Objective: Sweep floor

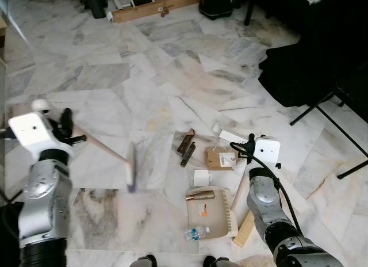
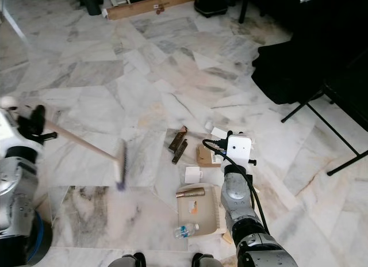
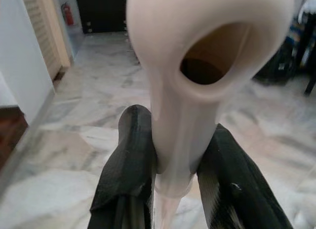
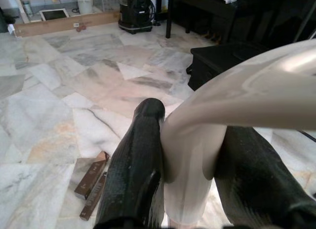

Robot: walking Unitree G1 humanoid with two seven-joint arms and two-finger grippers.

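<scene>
Sweeping now: left claw (image 3: 168,174) clamps the broom (image 1: 109,152), right claw (image 4: 190,184) grips the dustpan (image 1: 211,214); next, drag the litter at three o'clock of the bristles toward it.

Silver jointed arms, white boxy wrist modules — black cable looping on right arm (image 1: 270,203), black claw fingers (image 3: 129,160).

No text can be read: the white label on the cardboard box (image 1: 220,158) lying just beyond the dustpan (image 1: 211,214) is too small to make out.
</scene>
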